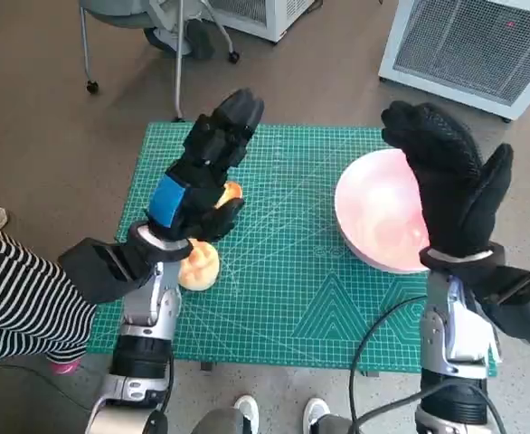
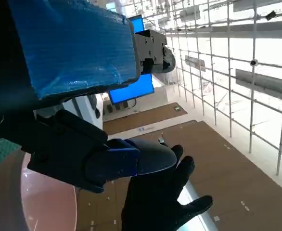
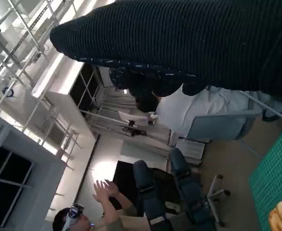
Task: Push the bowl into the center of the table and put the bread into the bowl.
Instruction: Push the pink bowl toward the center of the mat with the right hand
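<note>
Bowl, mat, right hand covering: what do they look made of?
Bowl: looks like smooth glossy plastic, pale pink and faintly translucent, with a soft sheen; could be glazed, hard to say.
Mat: green with a printed white grid and angle lines, matte, likely a rubbery or vinyl cutting mat.
Right hand: black knitted fabric glove; ribbed weave shows in the right wrist view.

We see the bread [image 1: 199,264] partly hidden behind our left hand [image 1: 202,176], our right hand [image 1: 450,176] covering the bowl's [image 1: 373,212] right side, and the table's [image 1: 283,298] near-right corner hidden.
</note>
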You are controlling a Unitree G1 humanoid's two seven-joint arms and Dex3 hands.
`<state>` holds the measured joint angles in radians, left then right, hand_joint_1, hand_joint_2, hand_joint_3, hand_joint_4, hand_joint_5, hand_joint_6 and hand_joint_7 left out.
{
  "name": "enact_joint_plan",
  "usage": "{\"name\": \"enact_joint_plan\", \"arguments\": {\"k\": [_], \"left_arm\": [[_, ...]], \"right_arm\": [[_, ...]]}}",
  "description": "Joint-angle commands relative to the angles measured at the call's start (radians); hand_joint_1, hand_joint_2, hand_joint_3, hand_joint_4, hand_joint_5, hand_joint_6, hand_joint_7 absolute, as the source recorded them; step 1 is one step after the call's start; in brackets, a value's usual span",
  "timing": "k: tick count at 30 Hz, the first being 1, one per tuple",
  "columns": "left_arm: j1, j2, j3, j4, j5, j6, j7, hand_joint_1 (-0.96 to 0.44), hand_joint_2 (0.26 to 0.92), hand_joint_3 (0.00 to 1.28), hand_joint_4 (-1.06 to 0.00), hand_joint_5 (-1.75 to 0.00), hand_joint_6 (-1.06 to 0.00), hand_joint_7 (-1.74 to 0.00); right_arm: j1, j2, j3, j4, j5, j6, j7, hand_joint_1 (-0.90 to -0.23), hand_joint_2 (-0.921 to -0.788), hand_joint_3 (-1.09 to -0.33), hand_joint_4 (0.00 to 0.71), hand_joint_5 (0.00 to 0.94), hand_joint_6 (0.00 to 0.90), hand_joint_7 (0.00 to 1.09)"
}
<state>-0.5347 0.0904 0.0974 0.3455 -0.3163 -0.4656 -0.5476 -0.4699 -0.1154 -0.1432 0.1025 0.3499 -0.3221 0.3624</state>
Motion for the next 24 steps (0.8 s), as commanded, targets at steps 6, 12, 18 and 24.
{"name": "enact_joint_plan", "arguments": {"k": [6, 12, 18, 24], "left_arm": [[-0.033, 0.015, 0.023, 0.038, -0.019, -0.028, -0.016, -0.63, 0.921, 0.46, -0.06, 0.00, 0.00, -0.32], [-0.039, 0.010, 0.030, 0.052, -0.022, -0.039, -0.017, -0.63, 0.921, 0.45, -0.07, 0.00, 0.00, -0.35], [-0.043, 0.004, 0.032, 0.059, -0.022, -0.045, -0.015, -0.62, 0.921, 0.45, -0.07, 0.00, 0.00, -0.37], [-0.042, 0.003, 0.034, 0.063, -0.025, -0.050, -0.017, -0.62, 0.921, 0.44, -0.07, 0.00, 0.00, -0.38]], "right_arm": [[0.008, 0.002, 0.010, 0.027, -0.011, -0.010, 0.012, -0.705, -0.921, -0.709, 0.173, 0.002, 0.110, 0.35], [0.007, 0.004, 0.016, 0.045, -0.016, -0.024, 0.016, -0.702, -0.921, -0.708, 0.173, 0.002, 0.108, 0.35], [0.008, -0.005, 0.013, 0.057, -0.010, -0.032, 0.026, -0.695, -0.921, -0.711, 0.173, 0.002, 0.108, 0.35], [0.024, -0.046, -0.025, 0.042, 0.020, -0.024, 0.049, -0.695, -0.921, -0.710, 0.174, 0.002, 0.109, 0.35]]}}
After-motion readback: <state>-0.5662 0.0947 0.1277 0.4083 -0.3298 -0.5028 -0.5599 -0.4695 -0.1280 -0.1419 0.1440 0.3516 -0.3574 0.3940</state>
